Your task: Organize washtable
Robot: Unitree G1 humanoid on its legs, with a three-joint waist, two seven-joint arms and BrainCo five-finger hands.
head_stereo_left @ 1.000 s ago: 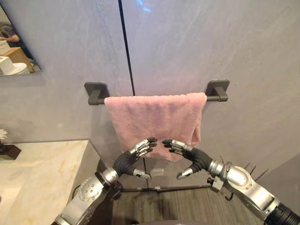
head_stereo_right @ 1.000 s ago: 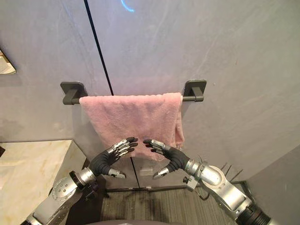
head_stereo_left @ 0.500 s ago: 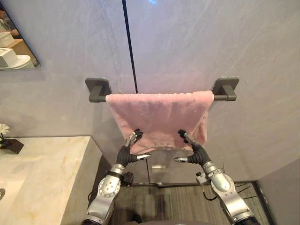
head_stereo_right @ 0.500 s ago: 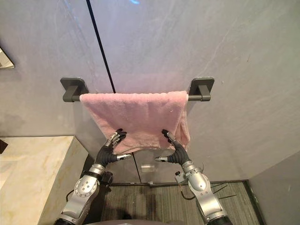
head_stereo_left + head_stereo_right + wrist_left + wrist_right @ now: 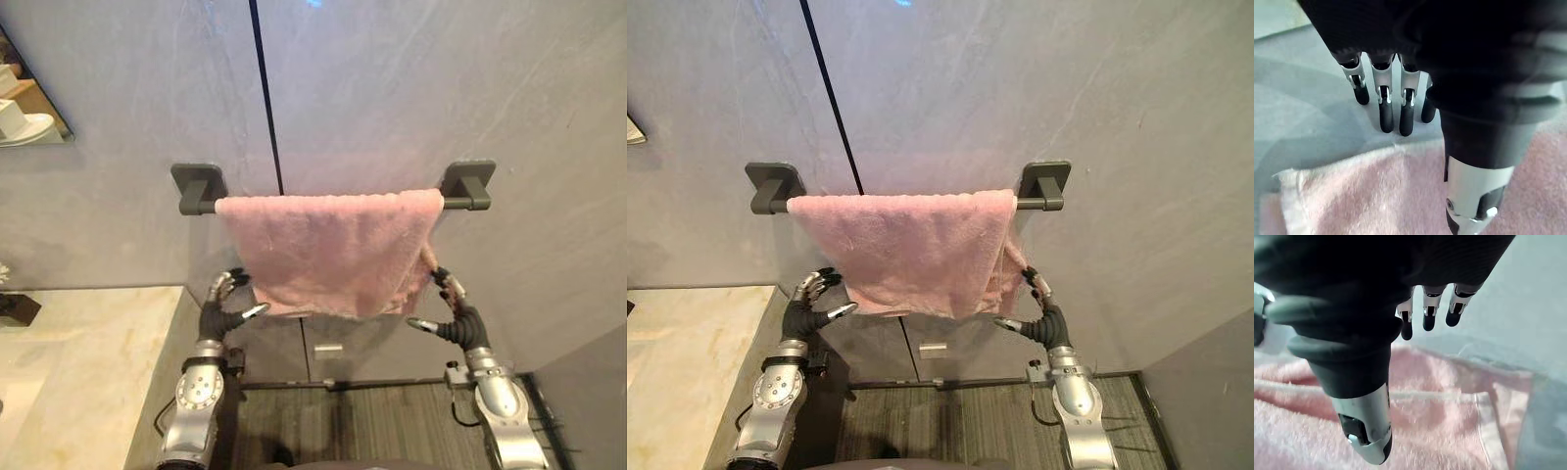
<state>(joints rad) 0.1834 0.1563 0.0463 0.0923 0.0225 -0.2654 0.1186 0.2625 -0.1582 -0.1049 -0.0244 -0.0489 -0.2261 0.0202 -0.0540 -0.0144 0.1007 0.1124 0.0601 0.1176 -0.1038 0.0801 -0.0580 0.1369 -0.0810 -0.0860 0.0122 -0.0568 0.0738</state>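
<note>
Pink towel (image 5: 328, 250) draped on rail (image 5: 454, 204) | left robot hand (image 5: 216, 313) open beside it | right robot hand (image 5: 457, 317) open

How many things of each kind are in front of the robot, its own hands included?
Pink towel: 1
Dark towel rail: 1
Stone counter: 1
Mirror: 1
Robot hands: 2 (left hand, right hand)
Total: 6

Pink terry towel (image 5: 328, 250) hangs on the dark wall rail (image 5: 453, 204), left hand (image 5: 217, 311) beside its lower left corner, right hand (image 5: 457, 318) beside its lower right; pale marble desk (image 5: 88, 343) further left.
</note>
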